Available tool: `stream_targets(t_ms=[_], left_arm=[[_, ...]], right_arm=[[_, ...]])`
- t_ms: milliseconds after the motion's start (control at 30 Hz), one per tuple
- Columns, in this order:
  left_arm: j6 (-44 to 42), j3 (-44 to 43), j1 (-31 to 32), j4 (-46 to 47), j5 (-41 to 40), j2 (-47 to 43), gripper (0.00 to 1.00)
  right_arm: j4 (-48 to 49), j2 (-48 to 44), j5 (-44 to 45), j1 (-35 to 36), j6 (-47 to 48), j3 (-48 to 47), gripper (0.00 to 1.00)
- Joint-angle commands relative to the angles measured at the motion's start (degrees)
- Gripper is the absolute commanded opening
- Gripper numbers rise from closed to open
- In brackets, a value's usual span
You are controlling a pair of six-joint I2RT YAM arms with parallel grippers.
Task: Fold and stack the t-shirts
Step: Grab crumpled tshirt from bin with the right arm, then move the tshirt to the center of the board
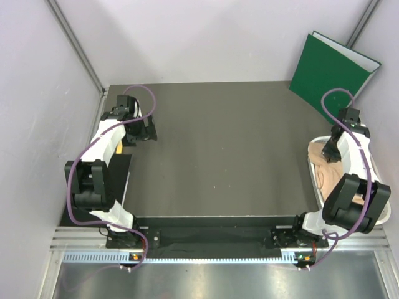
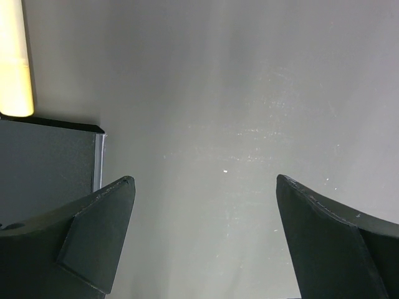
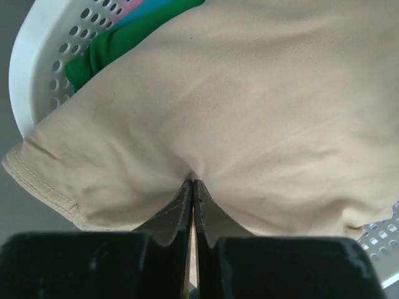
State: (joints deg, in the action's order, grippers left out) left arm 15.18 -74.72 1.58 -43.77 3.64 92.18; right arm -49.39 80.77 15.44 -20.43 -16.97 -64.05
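A pale peach-beige t-shirt (image 3: 262, 106) lies on top of a pile in a white perforated basket (image 3: 43, 56) at the table's right edge. My right gripper (image 3: 192, 182) is shut on a pinch of this beige cloth, which puckers at the fingertips. Beneath it peek a green t-shirt (image 3: 118, 47), a pink one (image 3: 134, 7) and a blue one (image 3: 156, 5). From above, the right gripper (image 1: 329, 151) reaches down into the basket over the beige t-shirt (image 1: 319, 169). My left gripper (image 1: 142, 132) hovers at the far left, open (image 2: 204, 180) and holding nothing.
A stiff dark green folder (image 1: 330, 71) leans against the back right wall. The dark grey table (image 1: 224, 156) lies between the arms. Pale walls close in on the left, back and right. The basket rim (image 1: 386, 215) runs close to the right arm.
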Motion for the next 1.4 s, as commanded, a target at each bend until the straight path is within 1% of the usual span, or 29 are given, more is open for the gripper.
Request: stream_targets(t_ms=[0, 167, 300, 400, 600, 667, 700, 733, 767, 800, 833, 900, 933, 1000, 1033, 1167, 1200, 1233, 1267, 1300, 1333, 1367], left_arm=[[0.6, -1.1, 0.2, -0.1, -0.7, -0.5, 1.00], [0.6, -1.0, 0.2, -0.5, -1.5, -0.8, 1.00], [0.6, -1.0, 0.2, -0.4, -1.4, -0.7, 1.00], [0.7, -1.5, 0.2, -0.6, -1.2, -0.3, 1.00], [0.6, -2.5, 0.2, -1.1, -1.0, 0.0, 1.00], [0.8, -2.6, 0.2, -1.1, -1.0, 0.0, 1.00], [0.9, -2.6, 0.2, -1.1, -1.1, 0.0, 1.00], [0.9, -2.7, 0.2, -1.1, -1.2, 0.1, 1.00], [1.1, -2.8, 0.2, -1.1, -1.3, 0.0, 1.00], [1.2, -2.8, 0.2, -1.1, -1.3, -0.1, 1.00], [1.3, -2.9, 0.2, -0.9, -1.4, -0.2, 1.00], [1.3, -3.2, 0.2, -0.8, -1.7, -0.7, 1.00], [1.3, -3.5, 0.2, -0.7, -1.9, -0.8, 1.00], [1.3, -3.9, 0.2, -0.8, -2.6, -1.1, 1.00], [1.2, -4.4, 0.1, -1.0, -2.7, -1.1, 1.00], [1.2, -4.9, 0.2, -1.3, -3.1, -1.9, 1.00], [1.1, -5.0, 0.2, -1.4, -3.1, -2.0, 1.00], [1.0, -5.0, 0.2, -1.4, -3.1, -2.6, 1.00], [0.8, -5.0, 0.2, -1.5, -3.1, -2.7, 1.00], [0.7, -5.0, 0.2, -1.6, -4.9, -3.0, 1.00], [0.6, -4.9, 0.2, -1.7, -5.4, -3.4, 1.00], [0.3, -4.9, 0.2, -1.8, -5.7, -3.6, 1.00]], right_arm=[[0.4, -2.0, 0.9, -0.1, -1.5, -1.2, 0.00], [1.1, -9.7, 2.1, -0.1, -1.4, -3.6, 0.00], [3.2, -15.0, -0.1, -0.1, 0.1, -5.8, 0.00], [2.1, -15.8, -2.2, 0.6, 0.4, -8.8, 0.00], [3.7, -17.3, -8.2, 3.8, 1.3, -13.4, 0.00], [5.0, -18.0, -9.2, 7.2, 1.4, -16.3, 0.00], [5.0, -17.8, -8.3, 8.9, 1.5, -17.8, 0.00], [4.7, -16.7, -7.5, 13.0, 1.8, -21.6, 0.00], [3.5, -15.8, -6.7, 15.4, 2.2, -23.7, 0.00], [2.8, -13.7, -5.0, 17.8, 2.4, -28.1, 0.00], [2.0, -12.6, -4.0, 23.3, 2.6, -30.2, 0.00], [0.9, -9.1, -2.8, 28.1, 2.6, -35.7, 0.00], [0.5, -7.7, -2.1, 33.2, 2.5, -37.4, 0.00], [-0.4, -3.4, -1.2, 38.0, 2.3, -41.0, 0.00], [-0.4, -1.9, -1.1, 42.4, 2.3, -41.8, 0.00], [0.3, 6.7, -2.8, 51.5, 2.8, -40.5, 0.00], [0.6, 10.2, -5.0, 53.1, 2.8, -39.1, 0.00], [1.8, 11.8, -5.6, 56.7, 2.9, -38.5, 0.00], [2.0, 13.9, -6.6, 58.6, 2.9, -38.6, 0.00], [2.0, 18.1, -7.6, 60.7, 3.1, -40.3, 0.00], [0.7, 20.4, -8.1, 64.9, 3.5, -42.4, 0.00], [-0.8, 22.7, -8.4, 67.3, 4.6, -45.0, 0.00]])
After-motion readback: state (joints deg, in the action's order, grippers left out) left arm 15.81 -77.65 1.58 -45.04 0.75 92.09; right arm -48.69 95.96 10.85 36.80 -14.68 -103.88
